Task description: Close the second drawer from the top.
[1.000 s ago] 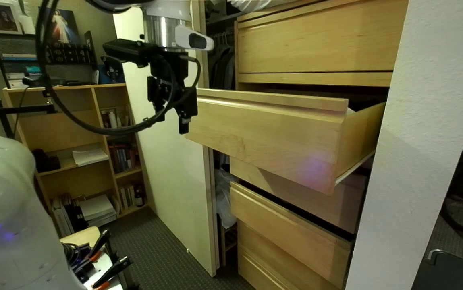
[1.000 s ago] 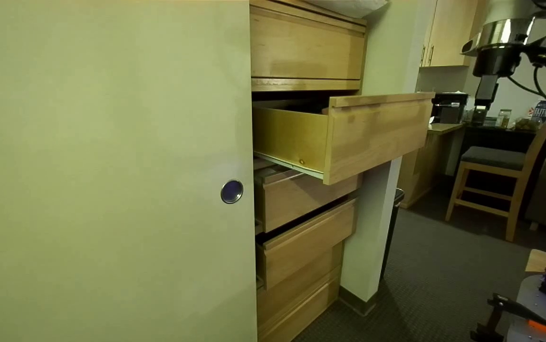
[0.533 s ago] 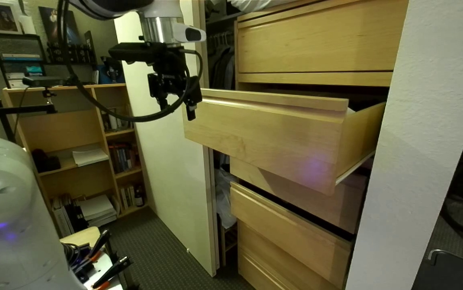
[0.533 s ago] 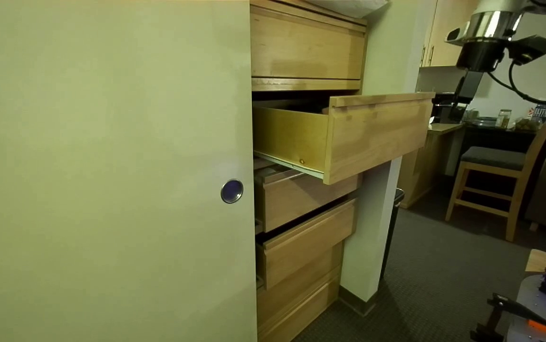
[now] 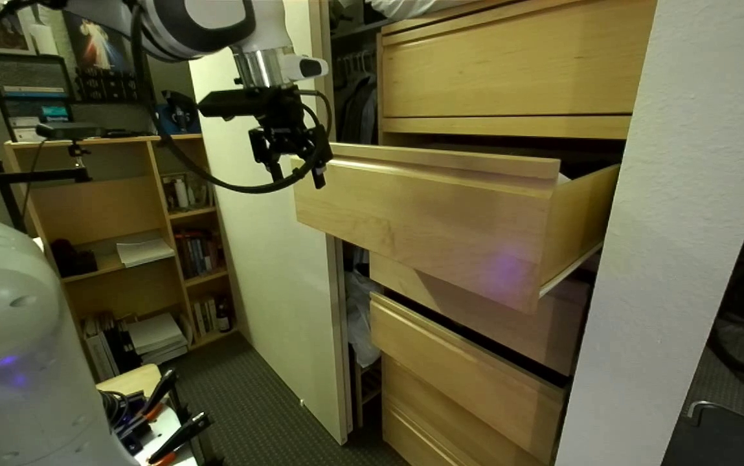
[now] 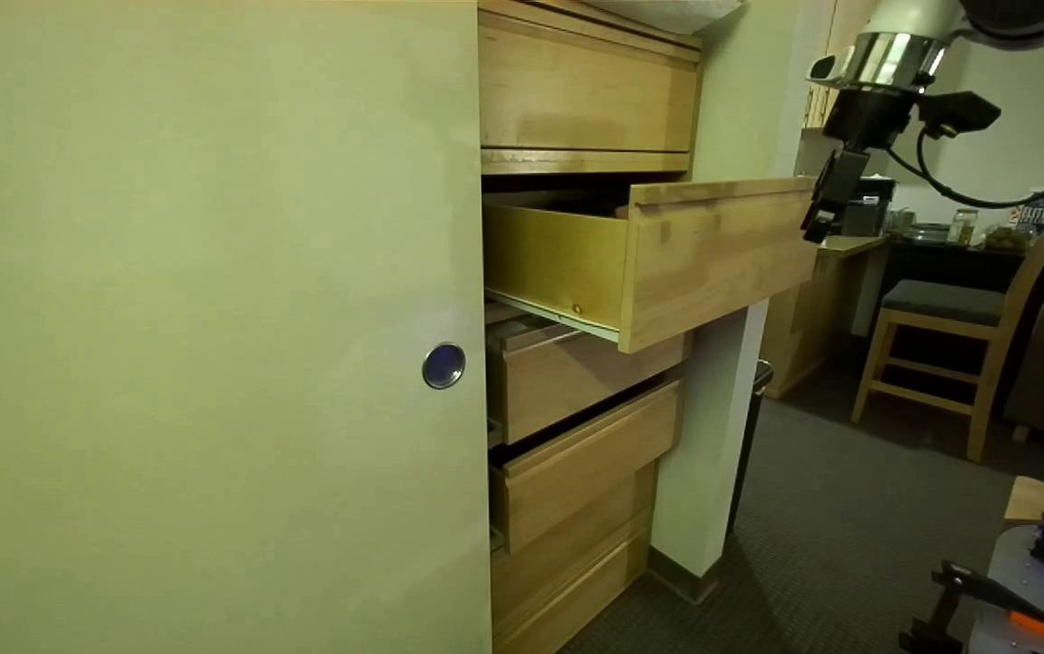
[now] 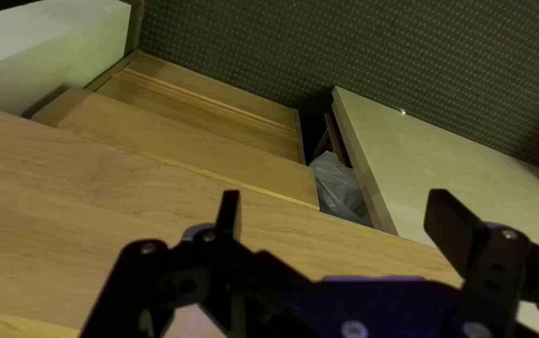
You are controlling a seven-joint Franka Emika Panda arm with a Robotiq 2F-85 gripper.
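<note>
A robot arm (image 5: 9,310) bends in from the left in an exterior view, its forearm (image 5: 203,32) sloping along the top edge and its silver-collared wrist (image 5: 260,68) turned so that the tool (image 5: 298,180) points down, a little off vertical. A black cable (image 5: 252,189) loops down from the forearm and back up to the wrist. The tool hangs before one end of the pale wood drawer (image 5: 423,220), second from the top, which juts far out of its cabinet (image 5: 507,125) beneath the flush top drawer (image 5: 507,71). In an exterior view, the forearm enters at upper right and the wrist slants, the fingertips (image 6: 819,227) angled down and in toward the drawer's front, at its far end; whether they touch the wood cannot be told. The wrist view shows the tool released, its two fingers (image 7: 227,213) spread wide apart, with the drawer's front stretching broad behind them. Past the front's edge are a gray bag (image 7: 342,190) and, beside it, a pale door (image 7: 461,164). In both exterior views, a lower drawer (image 5: 469,372) stands partly out.
</note>
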